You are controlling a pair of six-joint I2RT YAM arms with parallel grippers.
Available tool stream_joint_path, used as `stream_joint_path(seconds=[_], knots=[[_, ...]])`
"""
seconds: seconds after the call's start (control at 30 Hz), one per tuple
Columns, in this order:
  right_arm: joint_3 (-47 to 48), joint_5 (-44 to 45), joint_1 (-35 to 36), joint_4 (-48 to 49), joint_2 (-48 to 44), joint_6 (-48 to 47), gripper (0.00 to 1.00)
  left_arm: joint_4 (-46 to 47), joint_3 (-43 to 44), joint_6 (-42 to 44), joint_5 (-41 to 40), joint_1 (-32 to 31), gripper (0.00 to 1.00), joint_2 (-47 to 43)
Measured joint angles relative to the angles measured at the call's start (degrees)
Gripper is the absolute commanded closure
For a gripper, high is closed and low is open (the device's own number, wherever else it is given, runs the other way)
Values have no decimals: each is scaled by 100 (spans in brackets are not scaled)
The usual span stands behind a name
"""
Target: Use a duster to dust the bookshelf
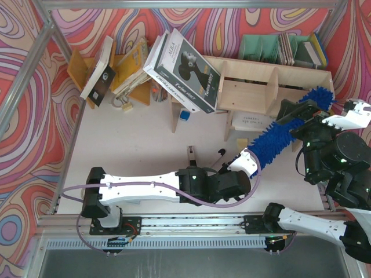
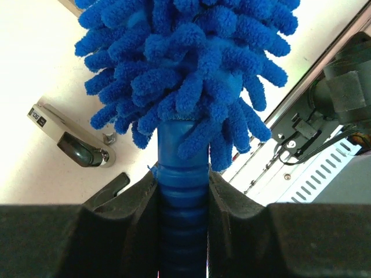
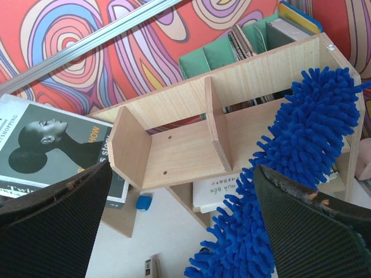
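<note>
Shows the left gripper (image 1: 248, 161) clamped firmly on the slim handle of a long, bright-blue fluffy duster (image 1: 284, 136). Has the duster stretching up and to the right across the white table (image 1: 139, 133), its fluffy tip reaching the right-hand compartment of the pale plywood bookshelf (image 1: 249, 87) at the back. Sets the right gripper (image 1: 297, 110) just beside the duster's upper half, fingers (image 3: 52, 220) spread wide, holding nothing. Includes a large magazine (image 1: 185, 69) leaning on the bookshelf's left end.
</note>
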Motion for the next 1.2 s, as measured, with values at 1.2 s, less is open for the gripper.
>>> stream_joint_path(seconds=[1.2], knots=[[-420, 127, 0, 9, -304, 208, 4, -1928, 2837, -1064, -136, 50, 100, 1808]])
